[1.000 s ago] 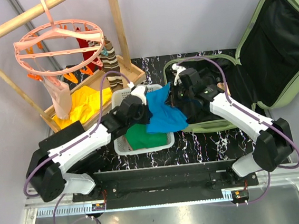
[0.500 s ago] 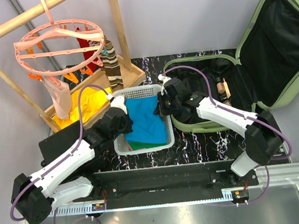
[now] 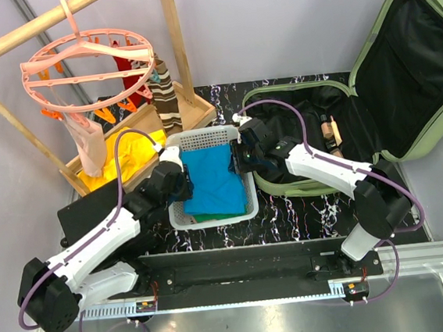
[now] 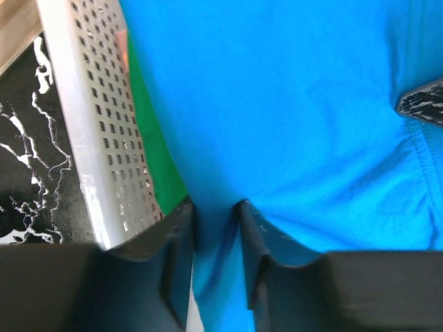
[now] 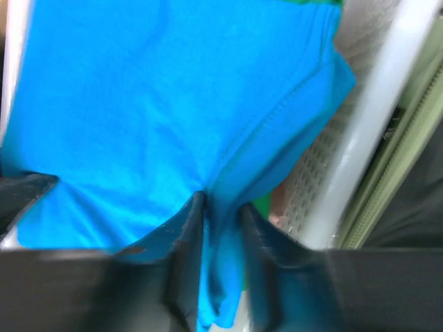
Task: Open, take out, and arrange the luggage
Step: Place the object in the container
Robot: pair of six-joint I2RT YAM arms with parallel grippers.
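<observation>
The green suitcase (image 3: pixel 365 113) lies open on the black marbled worktop (image 3: pixel 312 212), just to the right of the white basket (image 3: pixel 203 140). Its base is flat and nearly touches the basket's right wall, and its lid with the black lining stands up farther right of the basket. A small bottle (image 3: pixel 329 130) lies inside the base, on the side away from the basket. Inside the basket a blue cloth (image 3: pixel 215 178) is spread out and covers most of a green cloth (image 3: pixel 210 215); only a green strip shows at the basket's near edge. Both arms reach over the basket. The left hand (image 3: pixel 184 181) is at the basket's left wall and the right hand (image 3: pixel 240 160) at its right wall, each low over the blue cloth. In the left wrist view the left hand (image 4: pixel 216 207) has its fingers only a little apart, with a fold of the blue cloth (image 4: pixel 277 104) in the narrow gap - I cannot tell if the fingers press on it. Beside it the green cloth (image 4: pixel 156 159) and the basket wall (image 4: pixel 97 138) are visible. The right wrist view shows the same for the right hand (image 5: pixel 221 200): a narrow gap with a blue cloth (image 5: pixel 138 104) fold in it, grip not clear, next to the basket wall (image 5: pixel 360 138). Behind and left of the basket, a yellow cloth (image 3: pixel 119 160) lies in a wooden tray (image 3: pixel 200 109).
</observation>
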